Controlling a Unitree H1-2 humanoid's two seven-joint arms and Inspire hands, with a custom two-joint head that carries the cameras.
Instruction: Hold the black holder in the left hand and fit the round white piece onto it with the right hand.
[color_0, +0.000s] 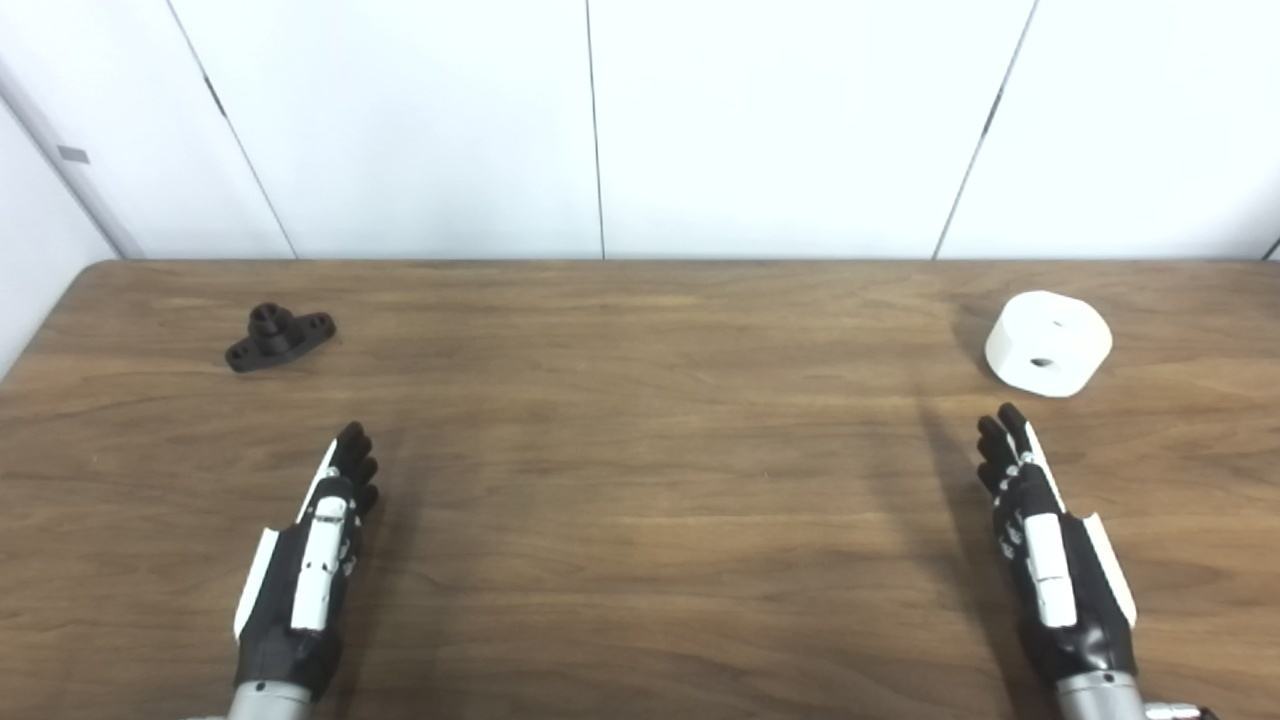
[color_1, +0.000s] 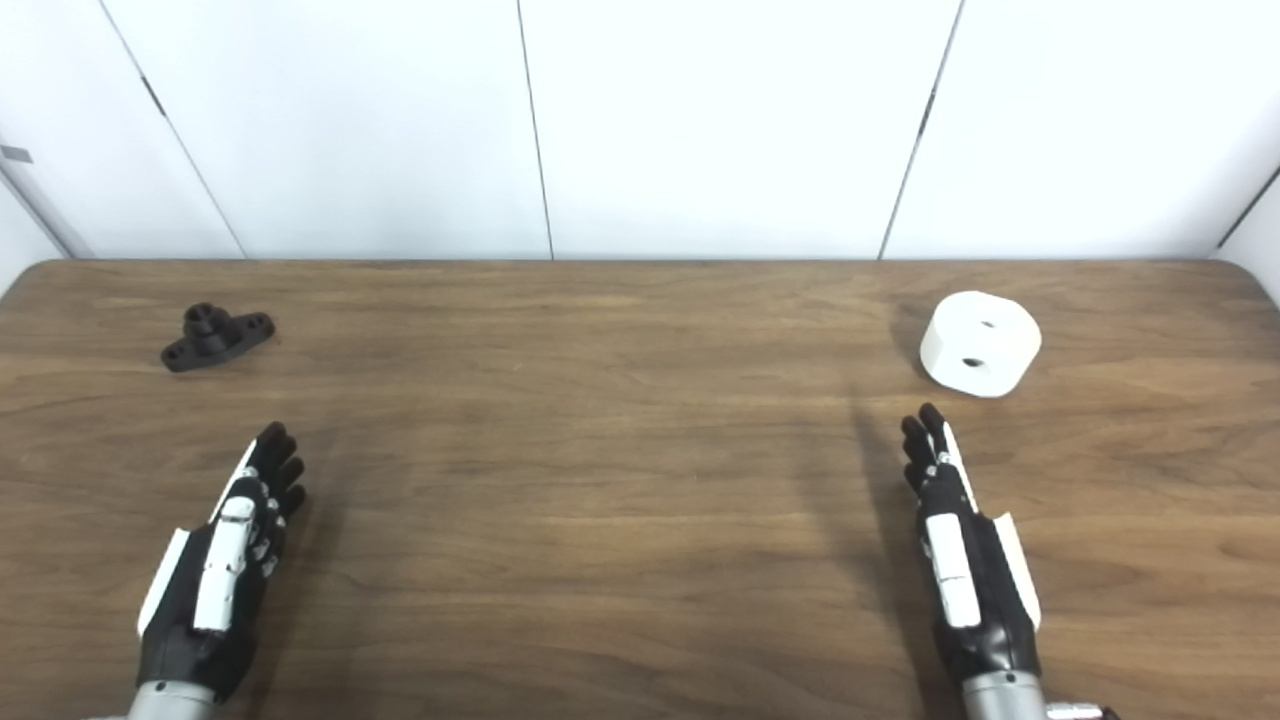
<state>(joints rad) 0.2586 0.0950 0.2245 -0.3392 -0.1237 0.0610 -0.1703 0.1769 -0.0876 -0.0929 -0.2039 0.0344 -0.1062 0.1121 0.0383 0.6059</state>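
My left robot hand (color_0: 310, 545) hovers low over the near left part of the wooden counter (color_0: 640, 480), edge-on to my cameras, its fingers (color_0: 355, 455) stretched straight forward and lying close together. It holds nothing. My right robot hand (color_0: 1050, 545) mirrors it on the near right side, also turned on edge with fingers (color_0: 1005, 435) extended and pointing away from me, and it too is empty. Both palms face inward toward the middle of the counter.

The black holder (color_0: 279, 337) lies on the counter at the far left, well ahead of my left robot hand and slightly to its left. It is a flat base with a hole at each end and a short round post standing up from its middle; the long axis of the base runs diagonally, its right end farther from me.

The round white piece (color_0: 1048, 343) sits at the far right, near the back edge of the counter, just ahead of my right fingertips but not touching them. It is a thick drum tipped so that one flat face looks toward me and upward; two small dark holes show in that face.

The two parts are well apart, with a broad stretch of wood grain between them. White wall panels (color_0: 600, 120) stand behind the counter.
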